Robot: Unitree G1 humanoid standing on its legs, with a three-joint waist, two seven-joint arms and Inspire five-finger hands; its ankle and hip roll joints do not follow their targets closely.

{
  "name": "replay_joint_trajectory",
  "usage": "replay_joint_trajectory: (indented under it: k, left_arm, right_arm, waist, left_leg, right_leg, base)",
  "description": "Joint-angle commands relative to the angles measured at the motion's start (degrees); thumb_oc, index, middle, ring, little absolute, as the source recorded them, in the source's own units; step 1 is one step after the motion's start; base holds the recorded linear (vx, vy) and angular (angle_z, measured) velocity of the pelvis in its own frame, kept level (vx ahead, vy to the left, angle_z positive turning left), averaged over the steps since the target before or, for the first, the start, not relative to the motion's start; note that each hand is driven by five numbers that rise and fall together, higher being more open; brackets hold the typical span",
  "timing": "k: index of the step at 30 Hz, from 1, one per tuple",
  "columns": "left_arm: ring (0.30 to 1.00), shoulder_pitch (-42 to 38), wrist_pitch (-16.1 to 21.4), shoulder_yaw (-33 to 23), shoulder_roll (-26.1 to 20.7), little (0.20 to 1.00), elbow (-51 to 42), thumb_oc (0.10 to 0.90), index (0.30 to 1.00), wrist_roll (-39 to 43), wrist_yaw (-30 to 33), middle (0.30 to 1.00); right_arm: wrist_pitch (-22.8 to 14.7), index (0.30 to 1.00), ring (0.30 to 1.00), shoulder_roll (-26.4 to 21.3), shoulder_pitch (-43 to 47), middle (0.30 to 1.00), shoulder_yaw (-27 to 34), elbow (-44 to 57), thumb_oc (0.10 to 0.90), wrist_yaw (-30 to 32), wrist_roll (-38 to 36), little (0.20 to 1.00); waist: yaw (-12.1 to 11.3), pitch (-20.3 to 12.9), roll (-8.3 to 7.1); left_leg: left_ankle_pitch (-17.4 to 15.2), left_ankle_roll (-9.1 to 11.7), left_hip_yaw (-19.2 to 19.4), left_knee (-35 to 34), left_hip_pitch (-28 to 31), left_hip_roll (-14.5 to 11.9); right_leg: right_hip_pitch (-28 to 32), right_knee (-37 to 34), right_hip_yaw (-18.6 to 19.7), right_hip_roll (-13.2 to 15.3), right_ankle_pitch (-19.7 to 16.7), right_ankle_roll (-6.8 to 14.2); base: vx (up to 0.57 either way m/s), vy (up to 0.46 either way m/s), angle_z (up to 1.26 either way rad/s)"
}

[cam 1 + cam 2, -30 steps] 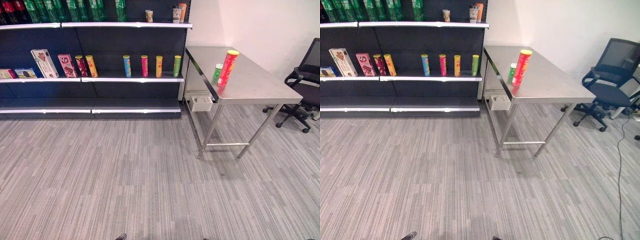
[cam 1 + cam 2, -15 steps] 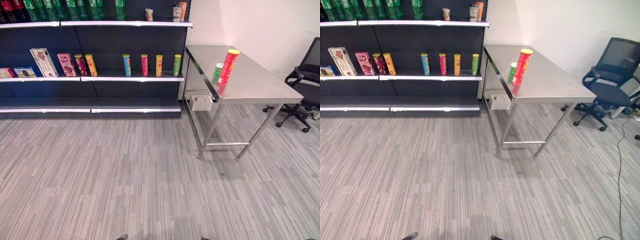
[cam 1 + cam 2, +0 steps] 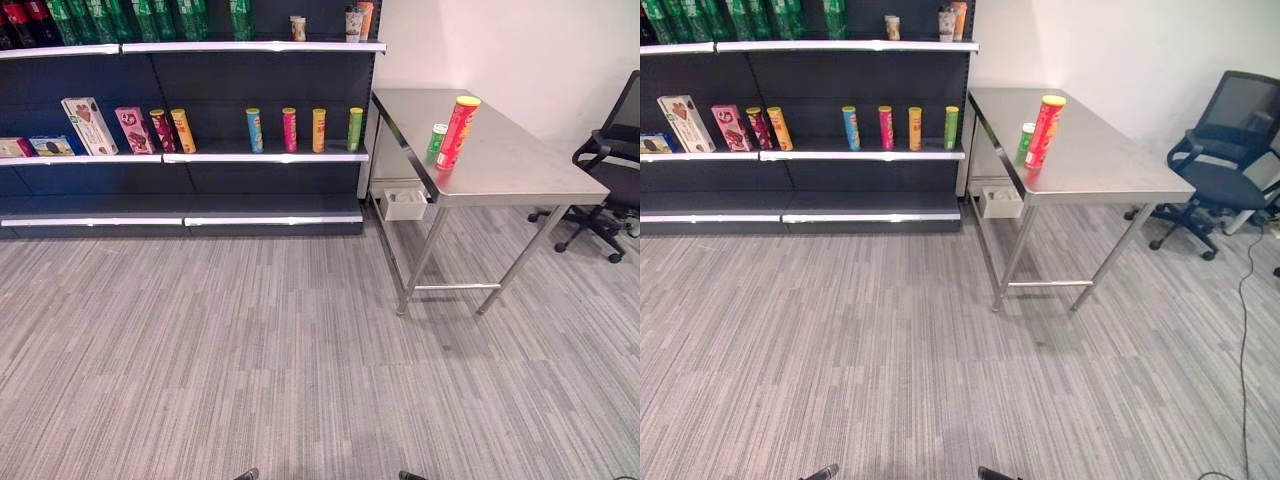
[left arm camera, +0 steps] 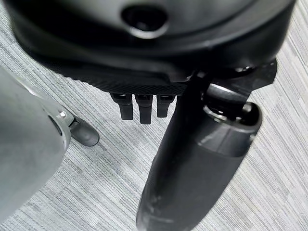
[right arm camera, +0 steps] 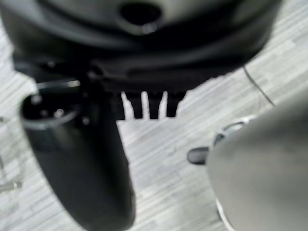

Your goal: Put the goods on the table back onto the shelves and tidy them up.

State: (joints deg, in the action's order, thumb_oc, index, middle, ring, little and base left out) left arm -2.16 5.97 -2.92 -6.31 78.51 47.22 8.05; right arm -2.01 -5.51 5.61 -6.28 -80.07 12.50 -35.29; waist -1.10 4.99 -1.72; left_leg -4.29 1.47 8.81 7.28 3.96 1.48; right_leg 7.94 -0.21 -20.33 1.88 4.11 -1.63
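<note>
Dark shelves (image 3: 190, 100) along back wall, left of view. Steel table (image 3: 520, 170) just beside shelves' right end, well apart from robot across grey carpet (image 3: 300, 360). Office chair (image 3: 1225, 165) past table's far right. Middle shelf: two boxes (image 3: 88, 125) leaning at left, then six upright tubes (image 3: 288, 130) in a spaced row. Top shelf: green bottles (image 3: 150, 18) at left, small cups (image 3: 355, 22) at right end. White box (image 3: 404, 204) on floor under table, near shelf end. Goods on table, near its left edge: tall red tube (image 3: 457, 132) upright, small green can (image 3: 436, 141) upright, just beside it on shelf side. Left hand (image 4: 192, 159) hanging over carpet, holding nothing, fingers (image 4: 144, 106) straight down, side by side. Right hand (image 5: 86, 159) same, over carpet, fingers (image 5: 149, 103) relaxed, empty.
</note>
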Motion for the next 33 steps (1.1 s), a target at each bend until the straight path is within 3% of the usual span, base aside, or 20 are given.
replay_joint_trajectory:
  k: [1,3,4,5,6,9,14,16,18,21,23,27,29,30,31,33]
  left_arm:
    - [0.900,-5.28,1.01,1.94,2.66,0.900,2.03,0.800,0.900,1.76,-0.08,0.900]
    - [0.900,-6.18,1.18,2.16,1.80,0.900,1.05,0.800,0.900,1.59,-0.68,0.900]
    - [0.900,-6.13,1.18,2.16,1.79,0.900,1.04,0.800,0.900,1.58,-0.69,0.900]
    - [0.900,-5.86,0.88,2.29,1.44,0.900,1.31,0.800,0.900,1.26,-1.07,0.900]
    - [0.900,-5.84,0.88,2.30,1.44,0.900,1.32,0.800,0.900,1.26,-1.08,0.900]
    - [0.900,-5.81,0.61,2.73,0.96,0.900,2.06,0.800,0.900,0.65,-1.09,0.900]
    - [0.900,-4.34,0.35,1.45,0.30,0.900,2.92,0.800,0.900,0.90,-1.65,0.900]
    - [0.900,-4.84,0.34,2.59,-1.80,0.900,2.64,0.800,0.900,-2.75,-2.26,0.900]
    - [0.900,-5.40,-0.04,4.63,-2.51,0.900,2.37,0.800,0.900,-6.69,-2.98,0.900]
    - [0.900,-5.94,-0.59,8.12,-3.77,0.900,3.08,0.800,0.900,-14.40,-4.45,0.900]
    - [0.900,-5.57,-1.04,8.19,-4.31,0.900,3.40,0.800,0.900,-16.12,-4.97,0.900]
    - [0.900,-4.52,-1.84,7.99,-4.10,0.900,4.40,0.800,0.900,-17.99,-5.75,0.900]
    - [0.900,-3.89,-2.43,7.75,-3.26,0.900,5.15,0.800,0.900,-18.89,-5.95,0.900]
    - [0.900,-2.83,-2.87,7.46,-3.02,0.900,5.92,0.800,0.900,-19.62,-6.66,0.900]
    - [0.900,-2.81,-2.87,7.45,-3.01,0.900,5.92,0.800,0.900,-19.62,-6.66,0.900]
    - [0.900,-1.95,-2.84,7.18,-3.20,0.900,6.08,0.800,0.900,-19.67,-6.69,0.900]
  right_arm:
    - [-0.65,0.900,0.900,-0.12,3.68,0.900,-0.60,-1.99,0.800,1.06,1.54,0.900]
    - [0.12,0.900,0.900,-1.21,4.36,0.900,-0.80,-2.08,0.800,1.03,3.50,0.900]
    - [0.12,0.900,0.900,-1.20,4.31,0.900,-0.82,-2.07,0.800,1.02,3.51,0.900]
    - [0.37,0.900,0.900,-1.47,4.09,0.900,-0.74,-2.03,0.800,0.59,3.91,0.900]
    - [0.37,0.900,0.900,-1.48,4.07,0.900,-0.73,-2.04,0.800,0.58,3.92,0.900]
    - [0.35,0.900,0.900,-2.16,4.45,0.900,-0.16,-2.49,0.800,1.06,3.79,0.900]
    - [0.16,0.900,0.900,-1.27,3.00,0.900,0.67,-1.79,0.800,0.56,3.06,0.900]
    - [-0.09,0.900,0.900,1.67,1.15,0.900,0.60,-0.58,0.800,-0.87,1.19,0.900]
    - [-0.21,0.900,0.900,1.85,1.18,0.900,-0.24,0.42,0.800,-1.71,2.24,0.900]
    - [-0.18,0.900,0.900,1.89,1.45,0.900,-0.53,1.17,0.800,-2.70,4.02,0.900]
    - [0.00,0.900,0.900,2.17,1.19,0.900,-0.24,1.04,0.800,-2.72,4.76,0.900]
    - [0.49,0.900,0.900,2.32,-0.13,0.900,0.92,-0.73,0.800,-3.19,4.13,0.900]
    - [0.69,0.900,0.900,2.00,-0.91,0.900,1.98,-1.45,0.800,-3.17,3.16,0.900]
    - [0.91,0.900,0.900,1.68,-1.34,0.900,2.31,-1.43,0.800,-3.66,3.26,0.900]
    - [0.90,0.900,0.900,1.67,-1.35,0.900,2.29,-1.43,0.800,-3.66,3.26,0.900]
    - [0.71,0.900,0.900,1.68,-1.44,0.900,1.72,-0.98,0.800,-3.66,3.84,0.900]
  waist:
    - [-1.95,4.42,0.01]
    - [-2.05,4.64,-0.76]
    - [-2.22,4.80,-0.82]
    - [-2.63,4.33,-0.65]
    - [-2.68,4.30,-0.69]
    - [-4.33,4.98,0.21]
    - [-5.21,3.38,0.94]
    - [-5.24,2.16,-1.43]
    - [-4.97,1.85,-2.65]
    - [-3.88,2.03,-4.89]
    - [-3.02,1.92,-4.76]
    - [-1.86,2.14,-3.42]
    - [-1.33,2.56,-2.35]
    - [-0.66,2.61,-1.17]
    - [-0.65,2.67,-1.19]
    - [0.16,3.01,-0.44]
  left_leg:
    - [5.86,5.97,-1.57,13.53,-9.58,-10.63]
    - [6.82,5.23,-2.10,7.80,-11.72,-13.79]
    - [6.75,5.27,-1.87,7.56,-11.23,-13.78]
    - [10.85,5.61,-2.70,1.04,-11.69,-16.23]
    - [11.25,5.69,-2.58,0.36,-11.35,-16.21]
    - [16.06,7.50,-4.54,-11.17,-14.15,-18.75]
    - [16.25,8.39,-4.62,-11.98,-14.02,-19.87]
    - [13.61,7.01,-3.56,-4.32,-14.70,-16.61]
    - [11.63,5.50,-2.28,-3.21,-14.30,-15.05]
    - [7.04,1.88,-0.27,-0.59,-13.64,-11.23]
    - [5.16,-0.30,0.82,-1.56,-11.08,-9.16]
    - [2.69,-3.21,3.31,-4.64,-4.63,-5.72]
    - [1.37,-4.90,5.10,-7.71,0.56,-3.63]
    - [0.52,-5.34,6.00,-10.11,4.20,-3.03]
    - [0.58,-5.34,6.01,-10.24,4.34,-2.98]
    - [0.80,-5.03,5.85,-11.49,6.23,-3.36]
  right_leg:
    - [1.45,-1.39,0.55,2.61,-0.20,3.39]
    - [1.18,-0.33,0.31,3.20,0.79,4.02]
    - [1.40,-0.22,0.49,3.28,0.97,4.04]
    - [1.25,0.01,1.00,3.02,1.55,4.74]
    - [1.20,0.09,1.05,3.04,1.61,4.70]
    - [2.51,0.58,1.98,2.94,3.70,5.44]
    - [5.42,1.18,3.14,3.89,5.23,6.97]
    - [5.37,3.83,4.94,8.38,2.93,8.60]
    - [4.00,5.72,6.02,10.17,0.91,9.50]
    - [0.32,11.27,7.89,13.24,-6.05,11.18]
    - [-1.92,15.80,8.25,14.71,-9.95,11.28]
    - [-3.94,26.85,6.91,17.18,-13.63,11.49]
    - [-5.00,34.12,4.06,20.92,-17.57,12.24]
    - [-6.82,38.40,0.53,21.80,-17.18,12.72]
    - [-6.77,38.46,0.55,21.84,-17.13,12.73]
    - [-10.49,37.62,0.12,18.43,-12.62,11.17]
  base:
    - [0.00,0.059,0.00]
    - [0.09,0.110,-0.09]
    - [0.19,0.183,0.17]
    - [0.14,0.131,0.21]
    - [0.19,0.224,0.08]
    - [0.15,0.212,0.03]
    - [0.23,0.308,-0.14]
    - [0.37,0.603,-0.46]
    - [0.17,0.416,-0.37]
    - [0.11,0.445,-0.11]
    - [0.14,0.447,0.01]
    - [0.15,0.385,-0.12]
    - [0.26,0.502,-0.10]
    - [0.23,0.380,-0.30]
    - [0.21,0.277,-0.34]
    - [0.14,0.105,-0.23]
